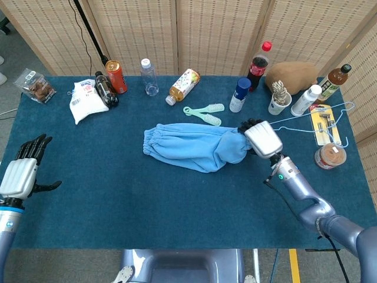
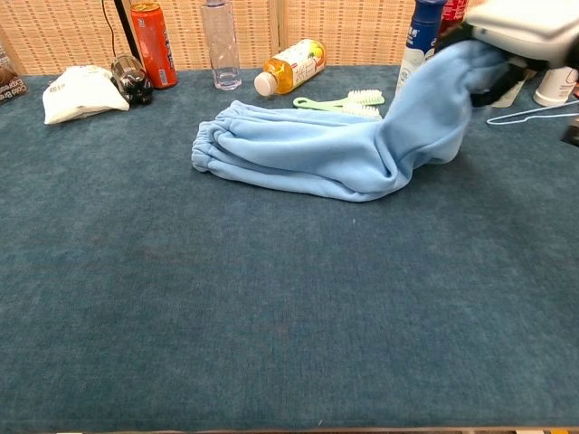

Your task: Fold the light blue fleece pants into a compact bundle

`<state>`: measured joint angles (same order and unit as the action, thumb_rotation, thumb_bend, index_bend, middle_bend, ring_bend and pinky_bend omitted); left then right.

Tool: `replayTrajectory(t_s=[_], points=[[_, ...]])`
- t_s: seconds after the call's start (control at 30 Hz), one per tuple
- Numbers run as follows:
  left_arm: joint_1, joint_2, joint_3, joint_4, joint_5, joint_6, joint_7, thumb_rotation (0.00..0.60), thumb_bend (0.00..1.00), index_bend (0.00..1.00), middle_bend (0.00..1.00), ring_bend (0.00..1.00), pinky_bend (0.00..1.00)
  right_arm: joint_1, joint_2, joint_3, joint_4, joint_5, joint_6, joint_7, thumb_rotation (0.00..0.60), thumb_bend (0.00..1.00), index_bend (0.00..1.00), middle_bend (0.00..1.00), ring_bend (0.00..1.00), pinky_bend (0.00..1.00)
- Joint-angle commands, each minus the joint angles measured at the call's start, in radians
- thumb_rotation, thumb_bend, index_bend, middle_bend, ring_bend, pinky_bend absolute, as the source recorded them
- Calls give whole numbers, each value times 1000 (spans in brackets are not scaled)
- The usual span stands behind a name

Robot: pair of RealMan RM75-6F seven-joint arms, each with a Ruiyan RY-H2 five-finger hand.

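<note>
The light blue fleece pants [image 1: 191, 144] lie across the middle of the blue table, cuffs to the left. In the chest view the pants [image 2: 317, 149] rise at their right end off the cloth. My right hand [image 1: 261, 138] grips that raised end and holds it above the table; the same right hand [image 2: 520, 27] shows at the top right of the chest view. My left hand [image 1: 22, 171] hovers open near the table's left edge, fingers spread, far from the pants.
Along the back stand a red can [image 1: 116, 76], a clear bottle [image 1: 149, 76], a lying tea bottle [image 1: 183, 85], a green brush [image 1: 205, 112], a blue-capped bottle [image 1: 240, 94] and a cola bottle [image 1: 257, 66]. A wire hanger [image 1: 309, 121] and a tin [image 1: 330, 155] lie at the right.
</note>
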<state>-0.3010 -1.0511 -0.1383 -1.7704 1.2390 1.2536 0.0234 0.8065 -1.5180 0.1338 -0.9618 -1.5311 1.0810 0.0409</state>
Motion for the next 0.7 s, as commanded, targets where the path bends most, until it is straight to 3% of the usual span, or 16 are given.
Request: replayTrajectory(t_s=[0.03, 0.4, 0.7], points=[[2, 7, 1, 4, 1, -9, -19, 600, 114, 0, 0, 0, 0, 86, -2, 80, -115, 85, -107, -153, 600, 833, 620, 397, 366, 495], [-1, 9, -1, 19, -10, -25, -32, 600, 114, 0, 0, 0, 0, 183, -72, 139, -173, 224, -237, -354, 600, 827, 610, 389, 348, 494], [-12, -2, -4, 25, -28, -44, -11, 600, 114, 0, 0, 0, 0, 238, -174, 166, -138, 227, -199, -368, 600, 775, 594, 380, 345, 493]])
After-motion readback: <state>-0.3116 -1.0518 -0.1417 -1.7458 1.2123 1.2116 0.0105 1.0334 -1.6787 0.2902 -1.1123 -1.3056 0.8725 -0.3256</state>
